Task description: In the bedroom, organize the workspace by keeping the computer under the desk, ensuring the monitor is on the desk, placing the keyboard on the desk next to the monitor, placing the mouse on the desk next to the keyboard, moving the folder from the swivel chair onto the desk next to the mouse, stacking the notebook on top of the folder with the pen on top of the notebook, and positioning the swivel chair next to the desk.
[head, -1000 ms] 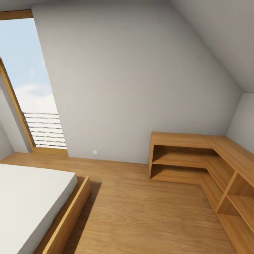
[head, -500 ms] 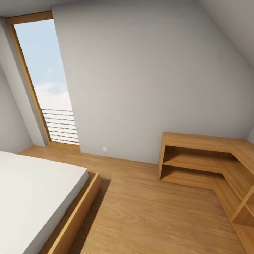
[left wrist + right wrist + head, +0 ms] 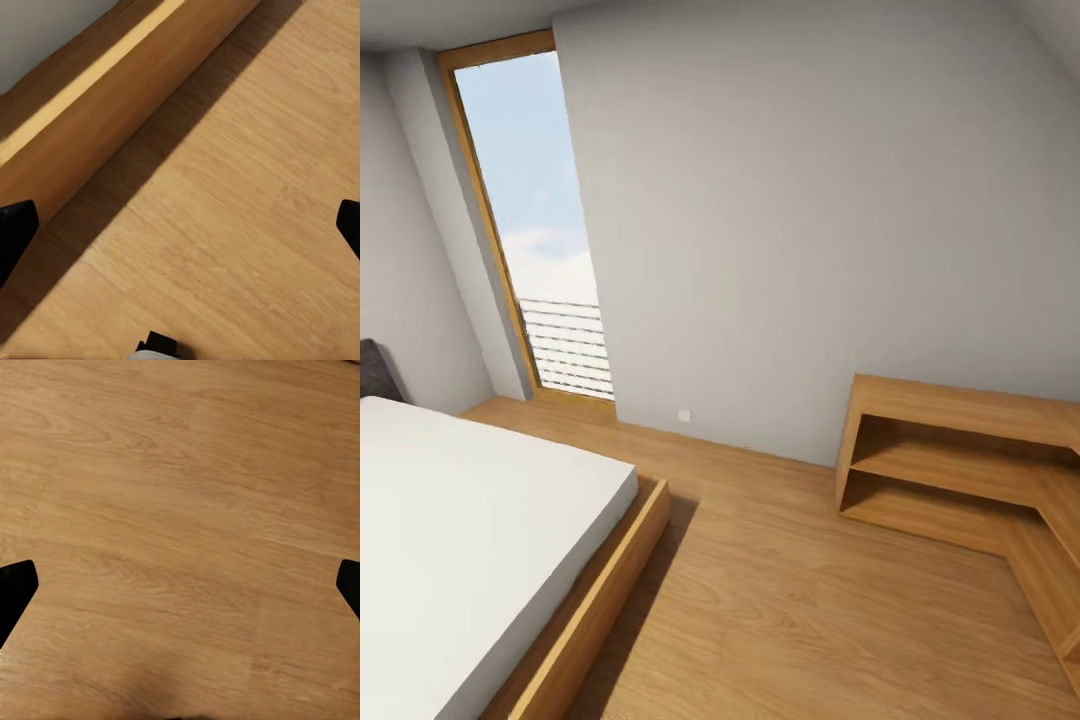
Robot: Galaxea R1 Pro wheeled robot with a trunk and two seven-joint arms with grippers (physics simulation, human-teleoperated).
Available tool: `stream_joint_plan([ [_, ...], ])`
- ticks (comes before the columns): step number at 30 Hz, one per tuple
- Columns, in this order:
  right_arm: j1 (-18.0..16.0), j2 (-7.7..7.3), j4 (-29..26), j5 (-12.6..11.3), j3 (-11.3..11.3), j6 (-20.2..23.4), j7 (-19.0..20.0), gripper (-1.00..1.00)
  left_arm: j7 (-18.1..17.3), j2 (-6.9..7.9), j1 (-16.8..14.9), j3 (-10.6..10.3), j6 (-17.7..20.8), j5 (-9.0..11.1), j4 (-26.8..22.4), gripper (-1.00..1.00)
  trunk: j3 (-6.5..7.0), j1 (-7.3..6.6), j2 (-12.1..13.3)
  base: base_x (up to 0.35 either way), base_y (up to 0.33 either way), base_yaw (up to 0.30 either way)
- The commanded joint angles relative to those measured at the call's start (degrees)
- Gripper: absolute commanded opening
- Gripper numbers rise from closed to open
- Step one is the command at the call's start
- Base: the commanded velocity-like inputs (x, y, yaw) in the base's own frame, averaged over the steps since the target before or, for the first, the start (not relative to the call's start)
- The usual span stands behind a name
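Both hands, left hand [image 3: 180,225] and right hand [image 3: 180,585], look spread wide over the wood floor [image 3: 790,600], holding nothing. A bed [image 3: 460,540] sits near left, shelves [image 3: 960,450] far right.

Wood floor [image 3: 225,225] beside bed frame [image 3: 97,112]

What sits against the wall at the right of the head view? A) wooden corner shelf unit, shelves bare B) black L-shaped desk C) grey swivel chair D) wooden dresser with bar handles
A: a light wooden shelf unit runs along the grey wall and turns the corner at the right, its open shelves bare, with no drawers or handles on it.
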Motion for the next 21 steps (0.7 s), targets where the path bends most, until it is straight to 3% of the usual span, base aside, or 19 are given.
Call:
stream_joint_plan([
  [1, -0.03, 0.0, -0.01, 0.18, -0.03, -0.15, -0.22, 1.0, 0.0, -0.03, 0.0, 0.17, -0.1, -0.04, -0.09, 1.0, -0.14, 0.01, -0.05, 0.0, 0.0, 0.196],
  [21, -0.03, 0.11, -0.17, 0.0, -0.1, -0.12, -0.28, 1.0, 0.32, -0.25, 0.0, 0.25, 0.63, 0.0, -0.06, 1.0, 2.09, -4.39, 7.97, 0.0, 0.0, 0.193],
])
